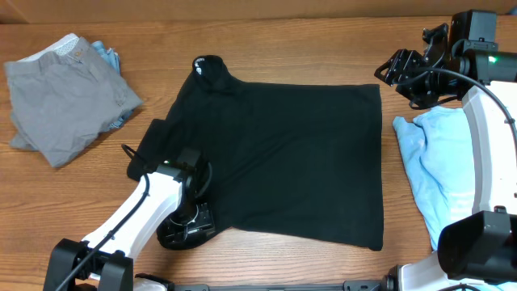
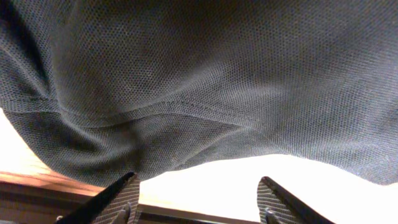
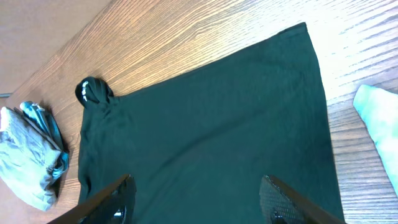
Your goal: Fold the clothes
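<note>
A black shirt (image 1: 283, 153) lies spread flat across the middle of the wooden table, with its collar (image 1: 212, 71) at the upper left. My left gripper (image 1: 196, 218) is low at the shirt's lower left edge. In the left wrist view its jaws (image 2: 199, 202) are open and empty, and the shirt's hem (image 2: 186, 112) hangs just above them. My right gripper (image 1: 389, 73) hovers off the shirt's upper right corner. Its jaws (image 3: 199, 199) are open and empty, high above the shirt (image 3: 205, 124).
A pile of grey shorts (image 1: 65, 101) with a light blue piece lies at the far left and also shows in the right wrist view (image 3: 31, 155). A light blue garment (image 1: 436, 162) lies crumpled at the right, by the right arm's base.
</note>
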{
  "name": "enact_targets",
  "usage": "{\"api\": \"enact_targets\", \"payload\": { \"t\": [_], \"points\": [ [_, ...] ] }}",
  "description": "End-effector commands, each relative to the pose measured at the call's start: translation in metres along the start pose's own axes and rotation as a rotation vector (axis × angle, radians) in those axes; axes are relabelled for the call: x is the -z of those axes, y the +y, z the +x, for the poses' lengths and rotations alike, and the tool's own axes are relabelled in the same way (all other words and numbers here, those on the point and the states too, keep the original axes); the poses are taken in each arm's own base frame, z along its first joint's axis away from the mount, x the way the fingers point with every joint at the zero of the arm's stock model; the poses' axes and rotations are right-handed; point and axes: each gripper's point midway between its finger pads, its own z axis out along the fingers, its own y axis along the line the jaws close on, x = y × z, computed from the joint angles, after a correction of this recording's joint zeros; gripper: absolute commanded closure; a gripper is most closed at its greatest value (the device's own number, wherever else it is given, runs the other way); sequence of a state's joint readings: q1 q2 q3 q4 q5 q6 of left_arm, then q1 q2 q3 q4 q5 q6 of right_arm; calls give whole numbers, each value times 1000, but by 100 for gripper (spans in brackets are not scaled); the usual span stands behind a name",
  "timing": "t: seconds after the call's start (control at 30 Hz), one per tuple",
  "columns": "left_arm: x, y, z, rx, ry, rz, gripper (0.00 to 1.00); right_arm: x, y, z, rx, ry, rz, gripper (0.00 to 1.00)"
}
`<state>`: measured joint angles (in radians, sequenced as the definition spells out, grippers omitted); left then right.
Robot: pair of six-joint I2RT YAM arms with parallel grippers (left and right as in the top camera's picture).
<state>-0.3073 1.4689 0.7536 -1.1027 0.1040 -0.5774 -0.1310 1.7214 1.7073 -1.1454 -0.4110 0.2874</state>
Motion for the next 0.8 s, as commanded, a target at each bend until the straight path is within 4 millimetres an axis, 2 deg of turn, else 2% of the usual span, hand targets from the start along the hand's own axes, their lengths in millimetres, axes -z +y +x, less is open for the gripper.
{"api": "enact_targets", "payload": {
  "t": [0.0, 0.13, 0.27, 0.37, 0.4, 0.43, 0.5, 0.7, 0.73, 0.77],
  "points": [
    [-9, 10, 2, 37, 7, -59, 35, 5, 2, -3, 16, -19, 0, 32],
    [-21, 9, -2, 39, 25, -74, 36, 5, 2, -3, 16, -19, 0, 33],
    [-27, 7, -2, 41, 52, -77, 52, 5, 2, -2, 15, -16, 1, 33],
    [-28, 7, -3, 39, 53, -79, 60, 5, 2, -2, 14, -15, 1, 33],
    [-28, 7, -3, 36, 53, -79, 66, 5, 2, -2, 14, -16, 1, 33],
    [-28, 7, -2, 32, 54, -78, 79, 5, 2, -2, 14, -15, 1, 33],
    [-27, 5, -2, 33, 57, -69, 96, 5, 2, -2, 14, -15, 1, 33],
    [-12, -8, -6, 19, 66, -19, 96, 5, 2, -2, 14, -15, 2, 33],
    [-9, -8, -7, 0, 62, -25, 94, 5, 2, -2, 14, -15, 1, 33],
    [-9, -8, -7, -10, 61, -25, 88, 5, 2, -2, 14, -15, 2, 33]
  ]
}}
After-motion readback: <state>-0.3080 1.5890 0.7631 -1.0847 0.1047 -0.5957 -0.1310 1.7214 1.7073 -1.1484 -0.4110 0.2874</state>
